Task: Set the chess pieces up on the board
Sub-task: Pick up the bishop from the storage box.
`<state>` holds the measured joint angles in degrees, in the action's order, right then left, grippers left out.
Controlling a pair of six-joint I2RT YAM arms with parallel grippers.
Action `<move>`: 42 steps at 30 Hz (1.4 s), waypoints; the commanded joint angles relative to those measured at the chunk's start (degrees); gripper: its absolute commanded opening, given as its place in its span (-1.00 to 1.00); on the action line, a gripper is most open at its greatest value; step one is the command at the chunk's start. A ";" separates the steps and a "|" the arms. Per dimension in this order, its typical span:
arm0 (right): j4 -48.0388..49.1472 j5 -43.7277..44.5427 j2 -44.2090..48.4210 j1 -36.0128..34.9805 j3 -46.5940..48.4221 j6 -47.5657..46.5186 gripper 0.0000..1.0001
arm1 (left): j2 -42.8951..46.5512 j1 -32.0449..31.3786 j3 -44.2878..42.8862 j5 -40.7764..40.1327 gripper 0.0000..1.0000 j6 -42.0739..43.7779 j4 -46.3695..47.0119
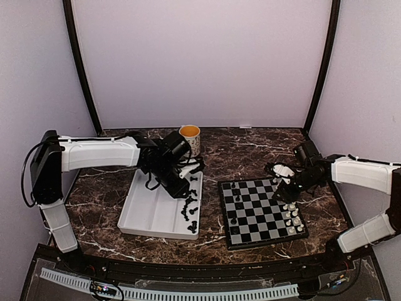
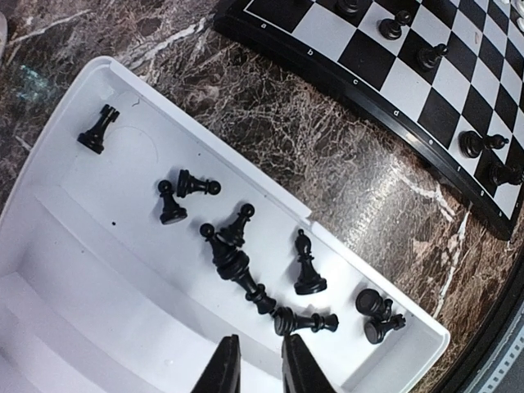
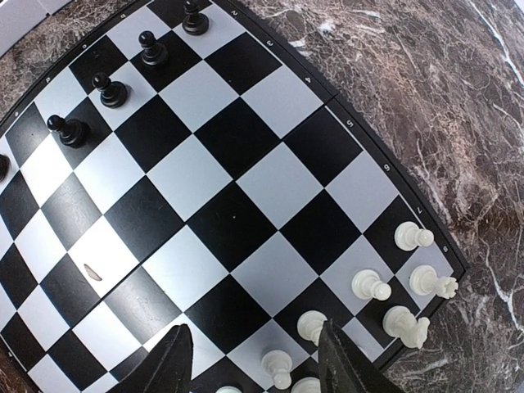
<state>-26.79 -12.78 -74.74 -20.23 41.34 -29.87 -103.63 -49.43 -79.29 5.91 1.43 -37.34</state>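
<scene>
The board (image 1: 266,241) lies at the table's centre right. Several black chess pieces (image 3: 110,90) stand along its left side and several white ones (image 3: 372,285) along its right. More black pieces (image 2: 237,262) lie in a heap in the white tray (image 2: 82,270), mostly tipped over, a bishop (image 2: 307,262) and a rook (image 2: 98,131) among them. My left gripper (image 2: 260,340) hovers just short of that heap, its jaws a narrow gap apart with nothing between them. My right gripper (image 3: 252,332) is half open above the board's white side, a white pawn (image 3: 311,325) beside its right finger.
A yellow-rimmed mug (image 1: 190,135) stands behind the tray (image 1: 153,213) near the back wall. Dark marble tabletop (image 1: 250,150) shows between tray and board. The tray's raised rim (image 2: 246,176) separates the black pieces from the table. Curtain walls close in three sides.
</scene>
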 commanded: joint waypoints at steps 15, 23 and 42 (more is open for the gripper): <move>0.78 0.25 1.04 0.28 0.76 -0.24 0.09 | -8.63 -2.45 -1.91 4.56 -0.45 -4.69 1.94; 0.88 0.38 1.09 0.28 0.67 -0.13 0.09 | -10.57 -3.50 -2.48 1.70 -0.48 -4.63 0.34; -3.89 -4.12 2.62 0.26 7.90 0.30 0.07 | 3.32 -3.73 3.69 -7.38 -0.83 -1.06 5.08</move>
<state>-28.53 -13.17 -73.69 -20.23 43.24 -29.71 -112.18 -52.93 -79.55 3.33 -2.66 -35.51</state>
